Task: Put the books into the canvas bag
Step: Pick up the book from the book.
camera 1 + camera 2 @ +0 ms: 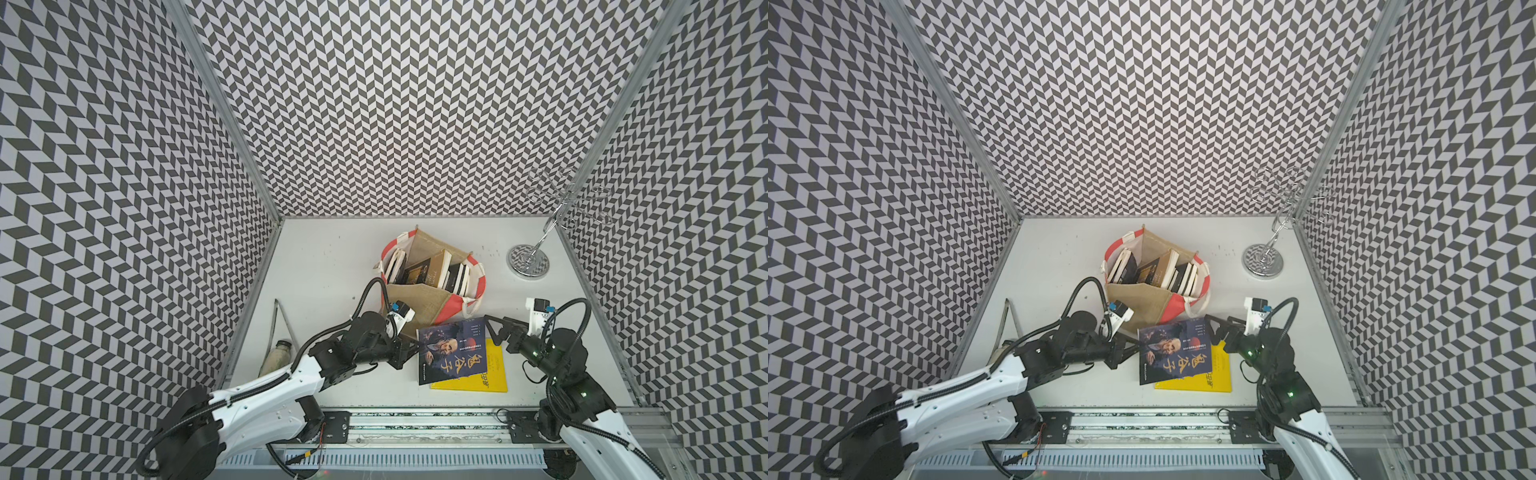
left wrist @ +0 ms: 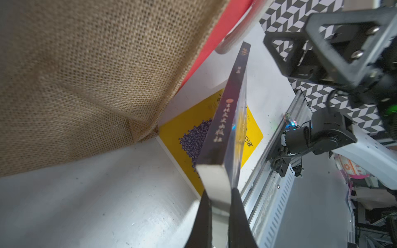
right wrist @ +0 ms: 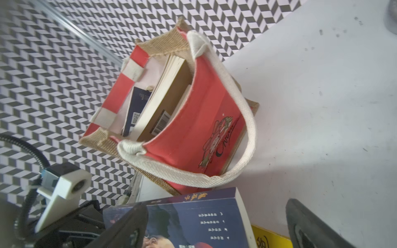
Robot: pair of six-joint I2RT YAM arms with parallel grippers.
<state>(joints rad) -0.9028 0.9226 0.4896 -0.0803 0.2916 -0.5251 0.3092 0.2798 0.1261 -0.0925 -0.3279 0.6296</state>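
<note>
**Inspector:** Which step is in hand?

**Onlooker:** The pick-up of the navy book. The left gripper is clamped on its left edge; the left wrist view shows the two fingers pinching a corner of the book. It is held up near the front of the table, above the yellow book, which lies flat beneath it.

**Inspector:** And the right arm?

**Onlooker:** The right gripper has its jaws spread wide and holds nothing. It hovers just right of the navy book's far corner.

**Inspector:** Where is the canvas bag?

**Onlooker:** The canvas bag stands just beyond the two books, mouth upward, with several books already upright inside. One handle droops down the red side that faces the right arm.

**Inspector:** What does the next move call for?

**Onlooker:** In my judgement, lifting the navy book higher, turning it edge-down, and finding a gap between those packed in. The grip is at one corner, so it may swing. The yellow book is not yet in.
</note>
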